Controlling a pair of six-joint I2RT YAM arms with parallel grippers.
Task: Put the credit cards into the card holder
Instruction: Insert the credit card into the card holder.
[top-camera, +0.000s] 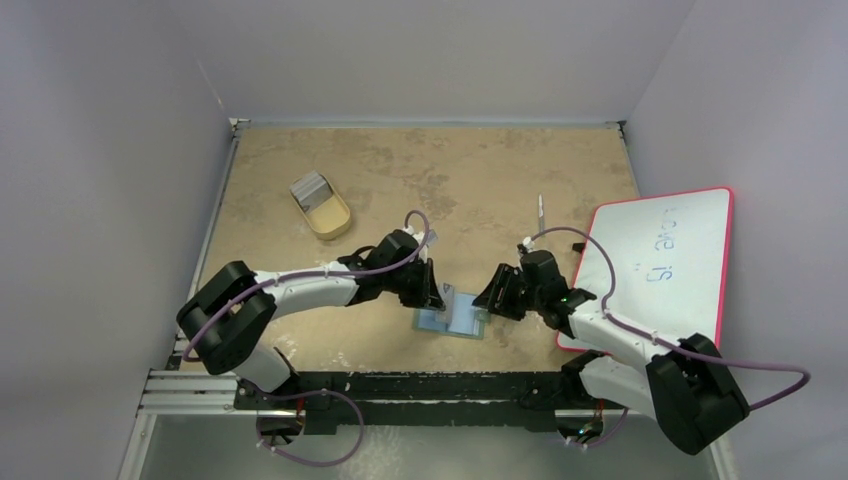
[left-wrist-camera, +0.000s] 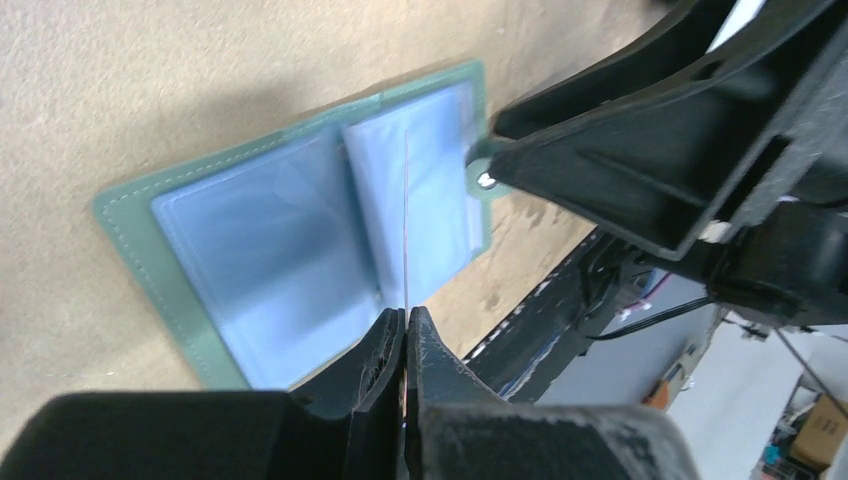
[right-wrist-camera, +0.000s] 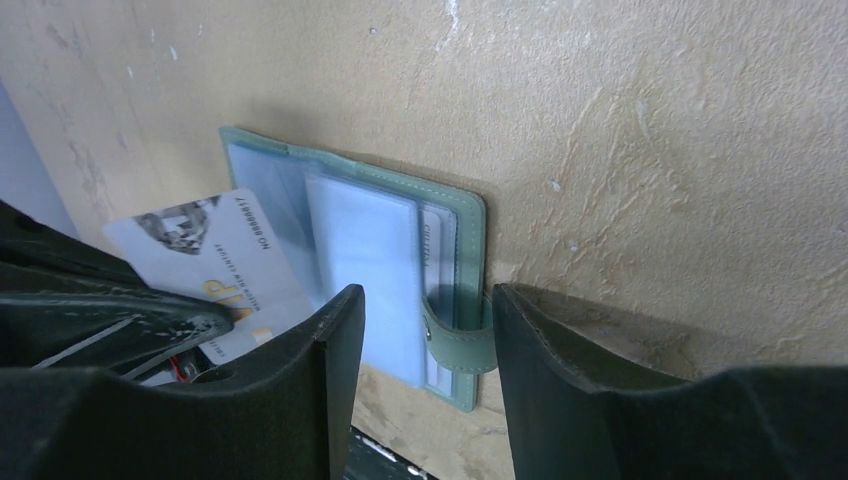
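The grey-green card holder lies open near the table's front edge, its bluish clear pockets facing up. My left gripper is shut on a pale credit card. The card shows edge-on as a thin line, and its far end is at the pockets in the middle of the holder. My right gripper is open. Its jaws stand either side of the holder's snap strap at the right edge. More cards stand in the tan tray.
A pink-edged whiteboard lies at the right, partly under my right arm. A thin pen lies behind the right gripper. The table's front edge and black rail are just below the holder.
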